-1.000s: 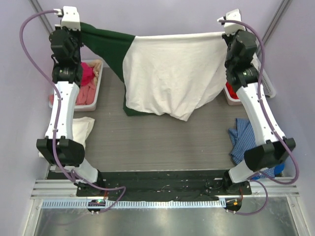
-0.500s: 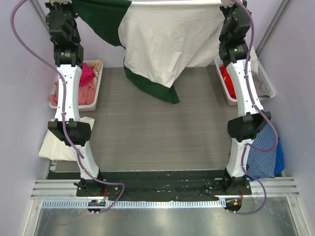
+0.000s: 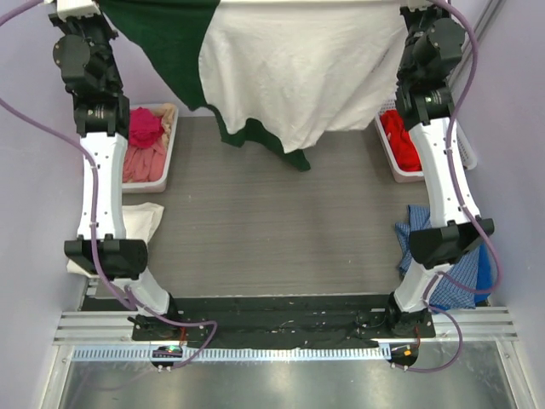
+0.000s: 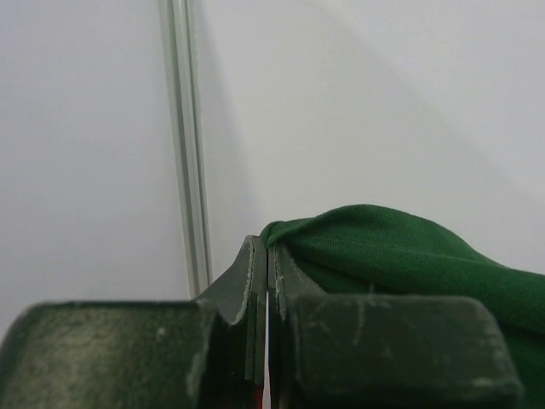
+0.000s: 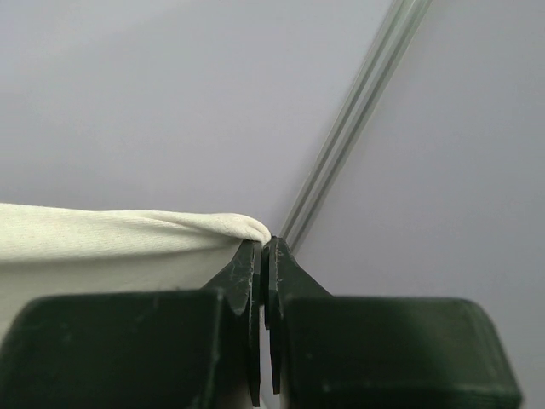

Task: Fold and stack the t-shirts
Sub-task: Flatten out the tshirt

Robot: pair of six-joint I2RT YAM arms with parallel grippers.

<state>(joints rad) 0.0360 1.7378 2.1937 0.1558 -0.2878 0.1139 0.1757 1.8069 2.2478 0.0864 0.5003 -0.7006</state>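
Top external view: a t-shirt, part dark green and part cream, is seen held up at the far end of the desk (image 3: 255, 221), stretched between the two raised arms. The cream part is joined to the green part, and the green shows only at the left and along the lower hem. Whether that hem touches the desk cannot be told. Both hands are cut off by the top edge of this view. A pale garment (image 3: 140, 220) is noted on the desk at the near left, beside the left arm; no print can be made out on it. A white bin (image 3: 167, 149) with pink garments (image 3: 143, 141) stands at the far left. A second bin (image 3: 400, 175) with a red garment (image 3: 398, 136) stands at the far right. A blue checked cloth (image 3: 419, 239) lies at the near right, partly hidden by the right arm. Left wrist view: the left hand (image 4: 262, 247) is seen closed, a fold of the green part of the t-shirt (image 4: 392, 247) pinched between its tips, with the cloth running off to the right. A pale wall and an upright metal rail (image 4: 187, 153) are seen behind. Right wrist view: the right hand (image 5: 262, 245) is closed on the edge of the cream part of the t-shirt (image 5: 111, 243), which is drawn away to the left. A slanted rail (image 5: 358, 119) is noted against the wall.
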